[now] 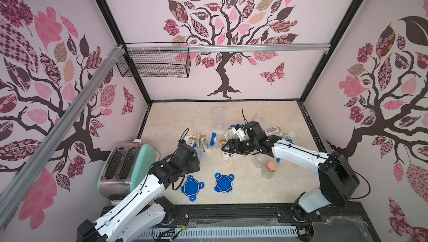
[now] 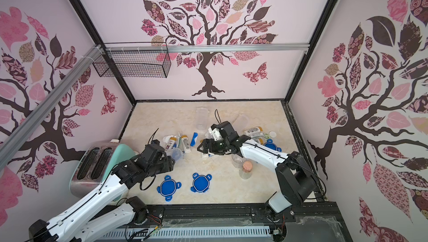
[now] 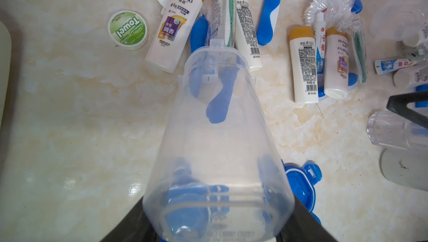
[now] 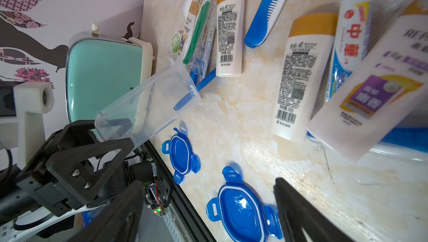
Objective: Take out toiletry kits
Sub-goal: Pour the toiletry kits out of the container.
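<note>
Kit bits are mostly out on the marble-look table (image 1: 254,183), in two loose heaps mid-table, beyond two blue clip lids (image 1: 191,187). They are white plastic bottles w/ tan caps (image 3: 176,25), mini toothpaste tubes (image 3: 320,41), blue-and-white folding combs (image 3: 268,16) and a round white tub w/ green label (image 3: 127,29). One blue piece (image 3: 217,104) shows thru the mouth end of the clear plastic jar (image 3: 215,148); can't tell if it's inside or just behind.

Handling, my guess: all light. Bottles are stiff, smooth, oval, and prob. slide or roll if nipped at an end, so take them across the body mid-length. Tubes are small + soft. Some sit in crinkly clear film, which is slippery, so pinch the item, not the wrap. Jar is thin-walled, slick and likely flexes, so hold it low near the base w/ a gentle squeeze.

Left tool (image 3: 217,224) grips that jar round its base, one finger each side. Left arm reaches fwd low, wrist pitched so the jar slopes mouth-down, lip just by the nearer heap. Right tool (image 1: 225,148) has jaws wide apart, nothing btwn them. Right arm comes in from the right, forearm near level, wrist bent, tool hovering just above a bottle in the other heap.
</note>
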`<state>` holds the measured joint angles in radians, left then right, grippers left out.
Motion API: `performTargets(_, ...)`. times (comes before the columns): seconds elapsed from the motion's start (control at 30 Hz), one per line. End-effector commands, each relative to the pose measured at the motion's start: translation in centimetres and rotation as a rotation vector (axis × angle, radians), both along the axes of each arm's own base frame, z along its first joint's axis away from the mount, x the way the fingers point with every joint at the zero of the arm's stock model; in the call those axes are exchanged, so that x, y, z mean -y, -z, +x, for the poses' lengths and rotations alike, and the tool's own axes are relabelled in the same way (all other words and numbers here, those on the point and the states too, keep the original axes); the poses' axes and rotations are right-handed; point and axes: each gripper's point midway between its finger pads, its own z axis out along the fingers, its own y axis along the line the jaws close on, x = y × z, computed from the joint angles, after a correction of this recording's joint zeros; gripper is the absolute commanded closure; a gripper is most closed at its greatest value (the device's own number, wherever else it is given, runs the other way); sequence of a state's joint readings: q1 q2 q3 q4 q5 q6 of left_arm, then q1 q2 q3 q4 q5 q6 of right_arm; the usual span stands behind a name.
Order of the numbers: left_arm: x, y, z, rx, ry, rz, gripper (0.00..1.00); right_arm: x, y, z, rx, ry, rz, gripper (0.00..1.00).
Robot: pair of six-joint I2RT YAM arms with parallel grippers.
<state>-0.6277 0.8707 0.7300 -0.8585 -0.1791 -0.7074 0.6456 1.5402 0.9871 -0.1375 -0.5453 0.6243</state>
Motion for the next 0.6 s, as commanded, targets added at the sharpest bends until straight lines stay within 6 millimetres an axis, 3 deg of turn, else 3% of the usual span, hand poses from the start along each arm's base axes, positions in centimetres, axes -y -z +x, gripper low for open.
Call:
performTargets(0.0,0.3,-1.3,0.1,0.012,0.004,-0.024,0.71,0.3,0.2,-0.1,0.003,0.002,-0.008,0.10)
performTargets(0.57,1.9,-1.3,-1.9,-0.066,0.059,-0.125,0.71,0.3,0.3,-0.1,0.008,-0.002,-0.008,0.10)
